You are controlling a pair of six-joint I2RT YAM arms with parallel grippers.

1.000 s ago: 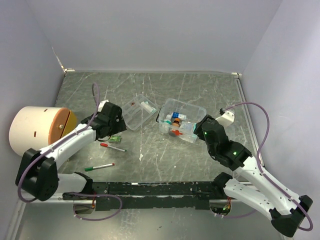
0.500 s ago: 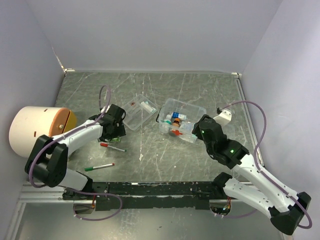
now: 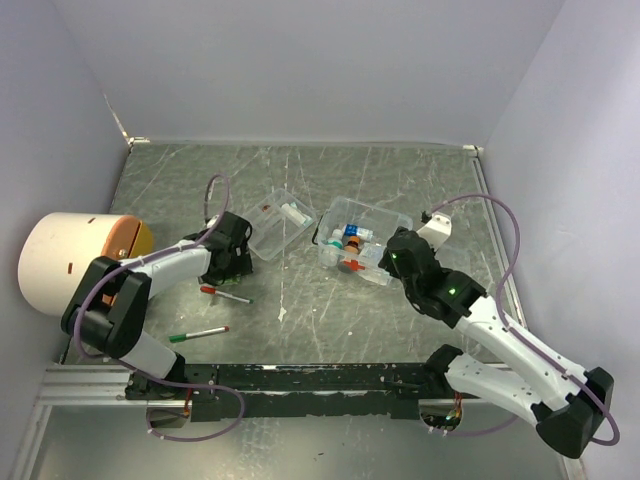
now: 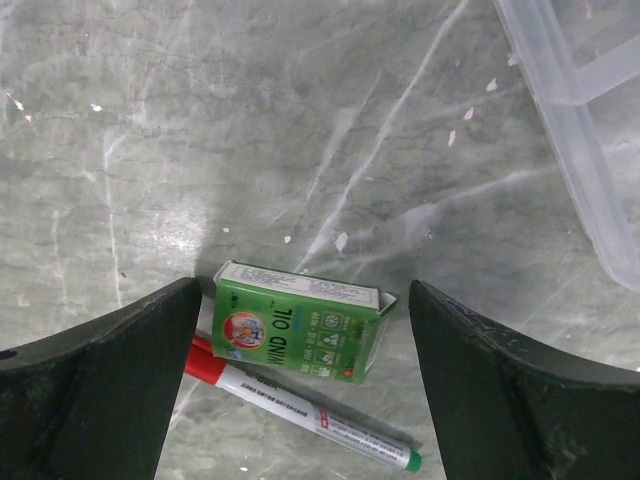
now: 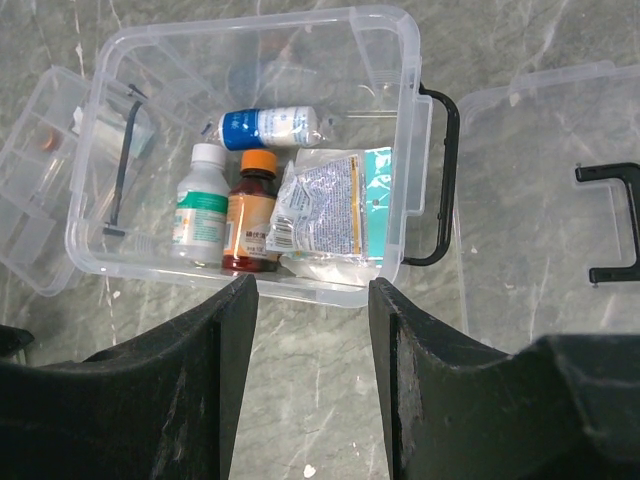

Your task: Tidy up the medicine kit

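Top view: left gripper (image 3: 231, 262) low over the table (image 3: 330, 320) near the left side, fingers around a small green medicine box (image 3: 233, 275); can't tell the finger gap from here. Red-capped marker (image 3: 225, 294) just in front of that box, green-capped marker (image 3: 198, 334) nearer the arm bases, apart from it. Big cream cylinder (image 3: 70, 262) at the far left edge. Small clear tray (image 3: 278, 224) mid-table, clear kit box (image 3: 364, 238) just right of it. Right gripper (image 3: 388, 263) at the near right corner of the kit box. Left wrist view: fingers (image 4: 100, 390) spread wide with the green medicine box (image 4: 300, 325), printed "WIND OIL", lying flat between them, not gripped; left finger very close to its corner, contact unclear. Red-capped marker (image 4: 300, 405) lies against the box's near edge. Tray corner (image 4: 580, 130) upper right. Right wrist view: right gripper (image 5: 312, 290) part open and empty, just at the near wall of the kit box (image 5: 408, 120). Inside it: blue-capped bottle (image 5: 270, 127) lying down, white bottle (image 5: 203, 210), brown bottle (image 5: 252, 215) with orange cap, foil sachet (image 5: 325, 215). Its lid (image 5: 530, 170) lies open to the right; small tray (image 5: 30, 200) on the left.
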